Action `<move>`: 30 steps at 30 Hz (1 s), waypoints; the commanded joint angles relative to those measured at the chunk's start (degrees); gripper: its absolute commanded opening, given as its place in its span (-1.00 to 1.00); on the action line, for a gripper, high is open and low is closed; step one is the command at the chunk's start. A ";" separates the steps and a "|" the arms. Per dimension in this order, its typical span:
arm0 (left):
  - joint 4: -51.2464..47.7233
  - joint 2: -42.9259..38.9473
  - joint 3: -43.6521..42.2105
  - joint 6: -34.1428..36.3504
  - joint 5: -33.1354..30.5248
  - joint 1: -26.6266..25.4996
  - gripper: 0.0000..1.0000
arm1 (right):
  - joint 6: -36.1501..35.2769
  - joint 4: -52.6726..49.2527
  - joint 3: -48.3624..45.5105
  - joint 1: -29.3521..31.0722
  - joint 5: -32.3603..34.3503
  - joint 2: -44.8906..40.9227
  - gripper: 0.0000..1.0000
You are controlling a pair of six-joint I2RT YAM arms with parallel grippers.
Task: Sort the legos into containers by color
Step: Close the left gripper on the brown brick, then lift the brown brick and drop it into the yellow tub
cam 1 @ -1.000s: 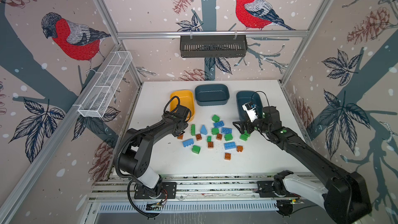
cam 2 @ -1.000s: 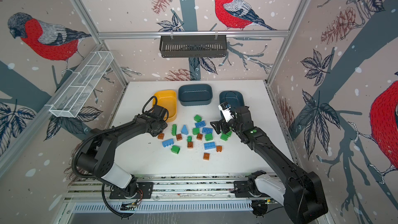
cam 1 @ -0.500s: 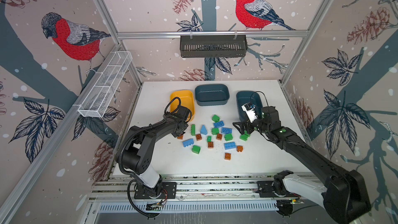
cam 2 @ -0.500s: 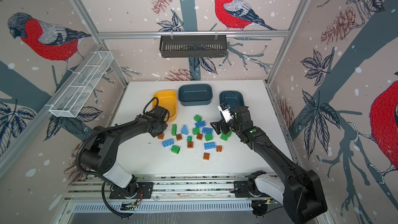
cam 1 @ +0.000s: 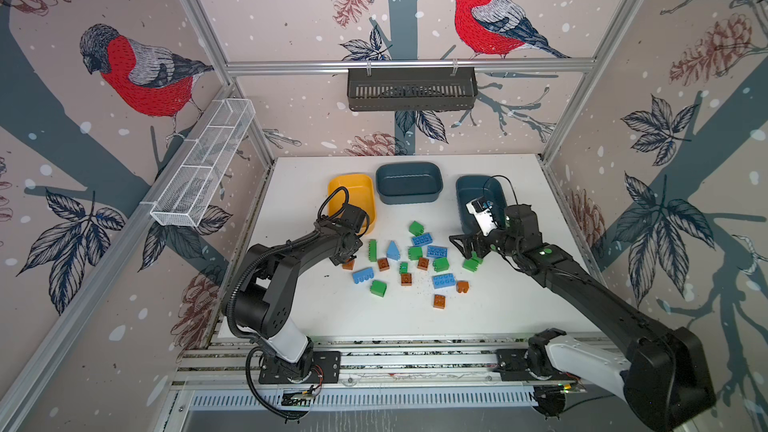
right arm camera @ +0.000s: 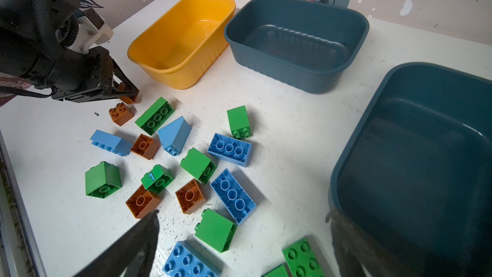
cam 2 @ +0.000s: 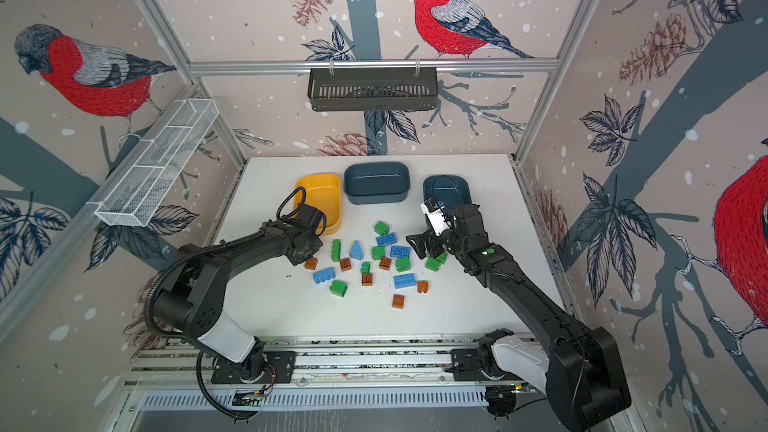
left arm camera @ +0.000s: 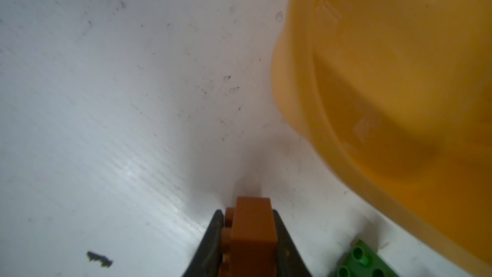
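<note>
Left claw (left arm camera: 247, 212) pinched a brown brick (left arm camera: 253, 235) by its studded top and underside, yellow tub (left arm camera: 292, 102) just ahead; probably light, rigid, slick. Right claw (right arm camera: 242, 215) gaped.

In L wrist view yellow tub (left arm camera: 292, 89) blurred, edge-cropped — green brick (left arm camera: 364, 261) cropped too.

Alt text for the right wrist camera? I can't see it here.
The left claw is shut on a brown brick beside the yellow tub. Green, blue and brown bricks lie scattered on the white table before two teal tubs; all tubs look empty. The right claw hangs open.
</note>
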 commanded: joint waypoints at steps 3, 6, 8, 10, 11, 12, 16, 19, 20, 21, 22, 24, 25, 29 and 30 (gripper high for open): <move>-6.60 -4.38 1.91 4.51 -4.02 0.08 -0.70 | -0.37 -0.63 1.97 -0.17 -5.41 -0.42 0.99; -10.27 -7.14 4.00 8.03 -5.61 0.06 -0.70 | -0.01 -0.50 3.06 -0.20 -8.57 -0.40 0.99; -11.77 -8.61 6.17 10.92 -6.95 0.06 -0.70 | 0.45 0.11 3.58 -0.15 -10.42 -0.29 0.99; -11.69 -9.06 9.38 14.47 -7.79 0.07 -0.70 | 0.83 0.88 3.88 -0.03 -12.02 -0.03 0.99; -11.13 -8.93 10.60 16.22 -8.18 0.02 -0.70 | 1.13 1.42 3.93 0.09 -12.49 0.11 0.99; -10.07 -8.54 12.23 18.38 -8.75 0.07 -0.70 | 1.52 1.94 4.03 0.22 -12.96 0.21 0.99; -6.85 -3.54 18.83 25.24 -9.65 0.96 -0.69 | 2.53 3.32 4.84 1.05 -13.85 1.07 0.99; -6.04 2.51 24.49 28.81 -9.79 2.52 -0.70 | 2.66 3.43 5.27 1.75 -13.37 1.46 0.99; -5.22 4.61 26.01 30.09 -8.83 3.05 -0.70 | 2.75 3.56 5.16 2.01 -13.19 1.57 0.99; -4.18 6.81 27.31 31.34 -7.76 3.57 -0.70 | 2.79 3.59 5.20 2.21 -12.94 1.63 0.99; -3.18 8.70 28.48 32.72 -7.14 3.98 -0.70 | 2.79 3.52 5.20 2.50 -12.60 1.62 0.99; -1.94 13.12 31.08 34.84 -6.82 4.85 -0.70 | 2.80 3.50 4.99 2.78 -12.03 1.69 0.99; -1.06 15.19 32.21 36.03 -5.78 5.45 -0.69 | 2.84 3.33 4.94 2.93 -11.72 1.74 0.99; -1.14 23.00 37.35 39.68 -8.55 6.79 -0.68 | 2.27 2.14 4.60 3.02 -10.41 1.57 0.99; -1.16 24.79 38.83 40.63 -9.22 7.04 -0.67 | 2.11 1.97 4.36 3.08 -10.05 1.50 0.99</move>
